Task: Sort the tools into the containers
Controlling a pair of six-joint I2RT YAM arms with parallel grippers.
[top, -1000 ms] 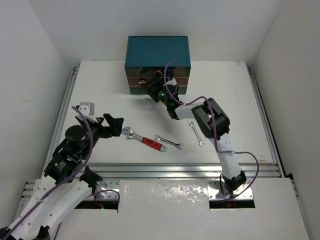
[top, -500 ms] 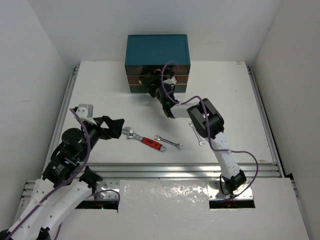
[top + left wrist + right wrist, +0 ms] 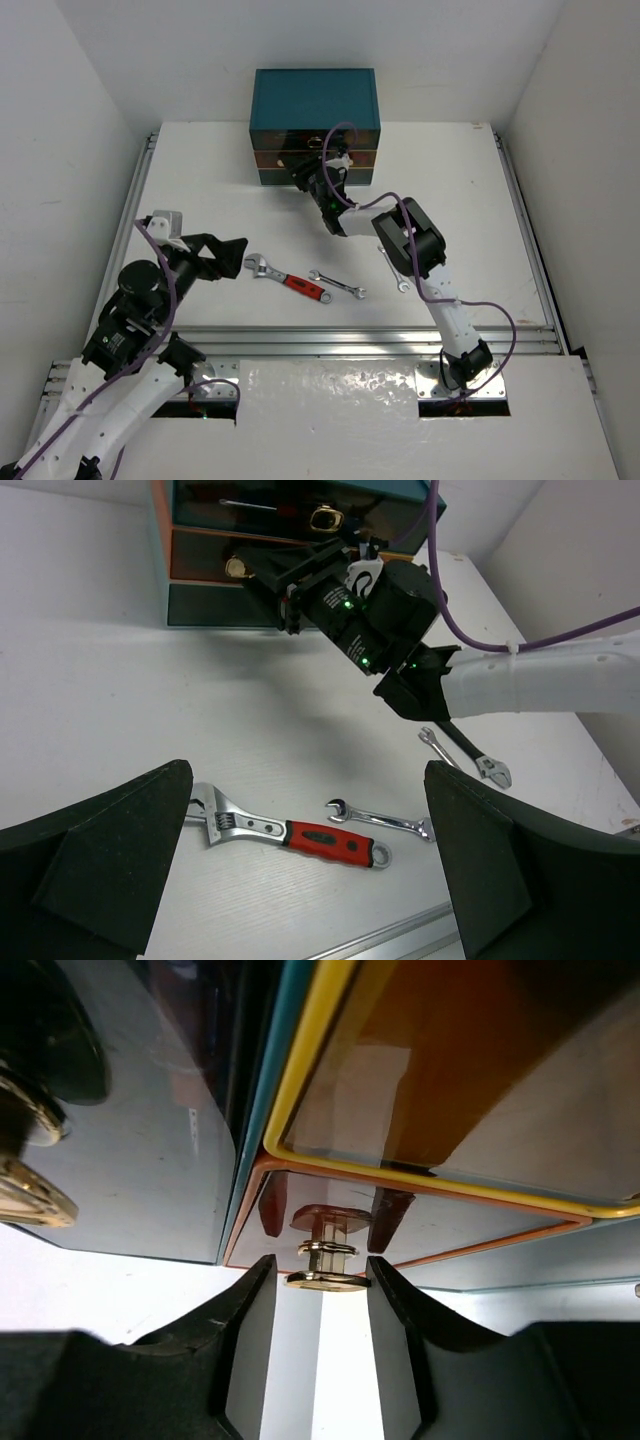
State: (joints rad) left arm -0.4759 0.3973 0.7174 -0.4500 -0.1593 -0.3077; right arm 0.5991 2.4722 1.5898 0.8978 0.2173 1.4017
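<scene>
The teal chest (image 3: 315, 95) stands at the back of the table, its drawers (image 3: 268, 160) facing me. My right gripper (image 3: 306, 172) is at the chest's front. In the right wrist view its fingers (image 3: 250, 1340) are closing around a gold drawer knob (image 3: 325, 1280). A red-handled adjustable wrench (image 3: 288, 280) and a small silver spanner (image 3: 337, 285) lie mid-table, with another spanner (image 3: 392, 267) beside the right arm. My left gripper (image 3: 235, 255) hangs open just left of the wrench (image 3: 290, 830), holding nothing.
A black-handled wrench (image 3: 470, 755) lies under the right arm's forearm. Two more gold knobs (image 3: 322, 520) show on the chest's upper drawers. Aluminium rails (image 3: 350, 335) run along the table's near edge, and white walls enclose the sides.
The right gripper has moved in to the chest front and is closing its fingers onto the knob. The left arm has barely moved, still open.
</scene>
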